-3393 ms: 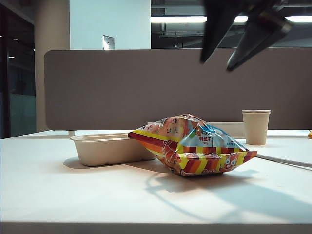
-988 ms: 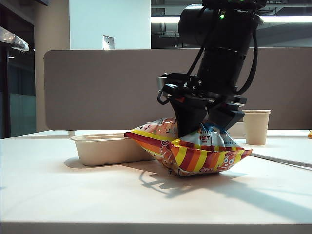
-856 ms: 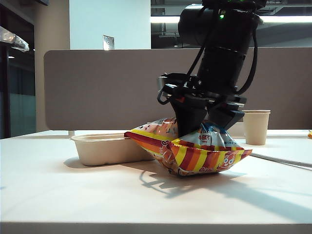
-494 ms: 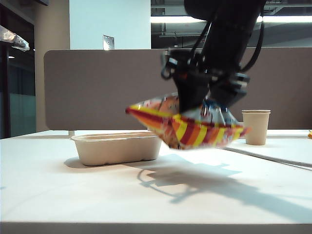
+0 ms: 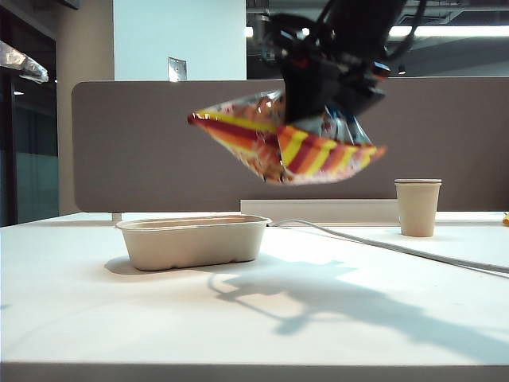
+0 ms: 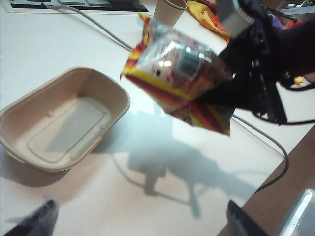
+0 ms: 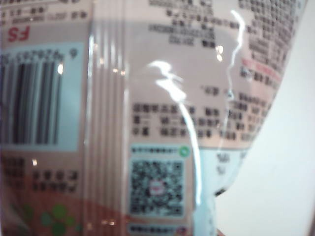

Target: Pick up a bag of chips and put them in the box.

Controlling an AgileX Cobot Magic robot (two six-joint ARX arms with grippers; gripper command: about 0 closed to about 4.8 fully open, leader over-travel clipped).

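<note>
The bag of chips [image 5: 278, 143], striped red, orange and yellow, hangs tilted in the air, above and just right of the box [image 5: 191, 239]. My right gripper [image 5: 330, 107] is shut on the bag's top from above. The left wrist view shows the same bag [image 6: 177, 73] held by the black right gripper [image 6: 238, 86] beside the beige box [image 6: 118, 96], which holds nothing. Close up, the bag's back [image 7: 147, 123], with its barcode and QR code, fills the right wrist view and hides the fingers. My left gripper [image 6: 140, 221] stands open over bare table.
A tall beige paper cup [image 5: 417, 207] stands at the back right. A grey cable [image 5: 382, 245] runs across the table behind the bag's shadow. A brown partition [image 5: 143, 143] closes off the back. More snack bags [image 6: 206, 10] lie near the cup [image 6: 170, 10].
The right gripper has lifted the bag of chips off the table, well above the box's rim and slightly to the left. The left arm has moved a little.
</note>
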